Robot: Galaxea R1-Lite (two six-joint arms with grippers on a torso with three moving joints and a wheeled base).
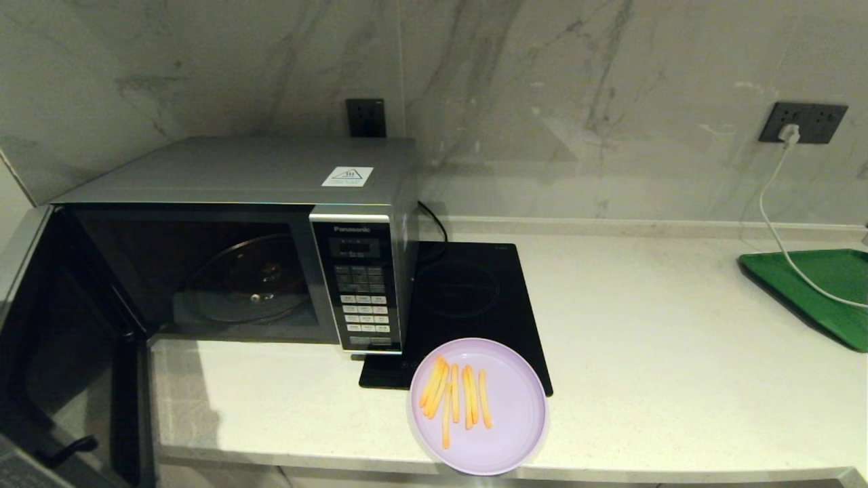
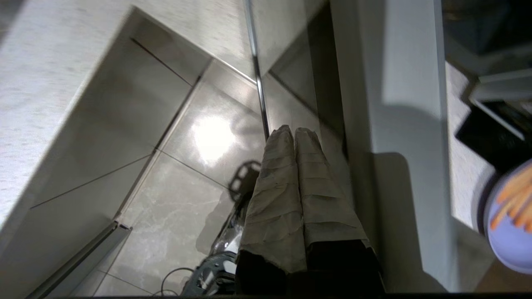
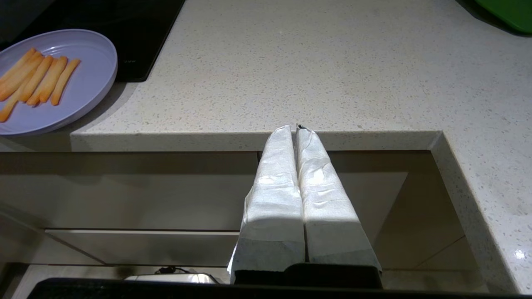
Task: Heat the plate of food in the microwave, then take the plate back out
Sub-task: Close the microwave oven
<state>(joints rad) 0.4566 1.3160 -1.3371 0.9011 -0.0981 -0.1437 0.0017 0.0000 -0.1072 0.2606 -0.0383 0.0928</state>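
My left tool (image 2: 294, 135) hangs below the desk edge with its two wrapped fingers pressed together, holding nothing, over the glossy tiled floor (image 2: 178, 174) beside the cabinet front. My right tool (image 3: 296, 131) is likewise closed and empty, parked just in front of the desk's front lip, with drawer fronts (image 3: 124, 195) under it.

Nearest on the pale speckled stone desk (image 1: 678, 352) sits the plate of food (image 1: 479, 405), a lilac round plate with a few orange fries lying side by side. Its near rim reaches the desk's front edge and its far rim overlaps the front of the flat black induction hob (image 1: 468, 305).

Left of the hob stands the microwave (image 1: 271, 203), door (image 1: 61, 366) swung wide open toward me on the left, the glass turntable (image 1: 247, 281) bare inside, the button panel (image 1: 363, 291) on its right side and a white triangle sticker (image 1: 347, 176) on top.

Far right, a green tray (image 1: 814, 291) lies on the desk with a white cable (image 1: 773, 224) running across it up to a dark wall socket (image 1: 803, 122). Behind everything rises a grey-veined marble wall (image 1: 542, 102), with another socket (image 1: 366, 116) above the microwave.
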